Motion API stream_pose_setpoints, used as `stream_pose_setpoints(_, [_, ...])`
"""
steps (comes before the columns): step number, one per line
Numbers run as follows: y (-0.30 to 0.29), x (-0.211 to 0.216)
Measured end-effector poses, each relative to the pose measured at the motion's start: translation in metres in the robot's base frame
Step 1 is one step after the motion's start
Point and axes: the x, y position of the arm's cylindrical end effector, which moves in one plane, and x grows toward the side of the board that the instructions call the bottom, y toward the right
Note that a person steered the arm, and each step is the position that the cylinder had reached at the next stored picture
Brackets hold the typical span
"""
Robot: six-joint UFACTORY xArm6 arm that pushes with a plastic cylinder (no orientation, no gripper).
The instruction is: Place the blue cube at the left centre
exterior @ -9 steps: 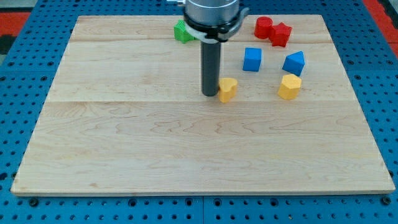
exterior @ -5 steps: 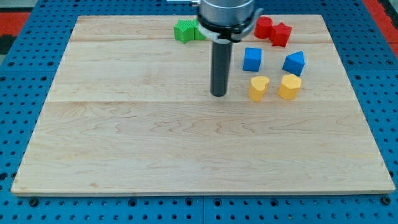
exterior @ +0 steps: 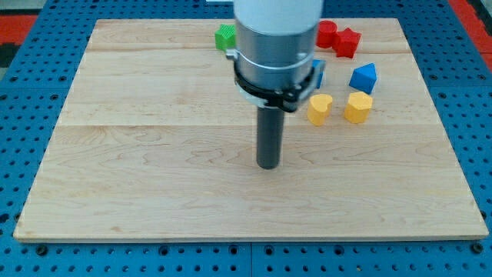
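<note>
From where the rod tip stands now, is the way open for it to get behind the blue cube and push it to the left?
Probably yes. My tip stands on bare wood below the blue cube, which the arm mostly hides. The yellow heart block sits just below the cube, so I would need to go around it.

Arm housing [exterior: 275, 38] cut off by the view's top edge. It hides most of the blue cube [exterior: 317, 71], only a sliver showing. Green block [exterior: 225, 37] partly covered too; shape unclear.
</note>
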Motion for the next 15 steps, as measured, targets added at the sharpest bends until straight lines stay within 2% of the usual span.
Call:
stream_pose_setpoints(1, [0.039, 0.016])
stream_pose_setpoints(2, [0.143, 0.012])
stream_pose_setpoints(3, [0.221, -0.008])
stream_pose_setpoints(4, [0.26, -0.051])
stream_pose_setpoints(5, [0.267, -0.1])
stream_pose_setpoints(7, [0.206, -0.176])
stream_pose_setpoints(9, [0.07, -0.186])
stream_pose_setpoints(10, [0.05, -0.186])
stream_pose_setpoints(11, [-0.004, -0.186])
stream_pose_setpoints(13, [-0.194, -0.192])
stream_pose_setpoints(14, [-0.242, -0.209])
stream_pose_setpoints(15, [-0.289, -0.205])
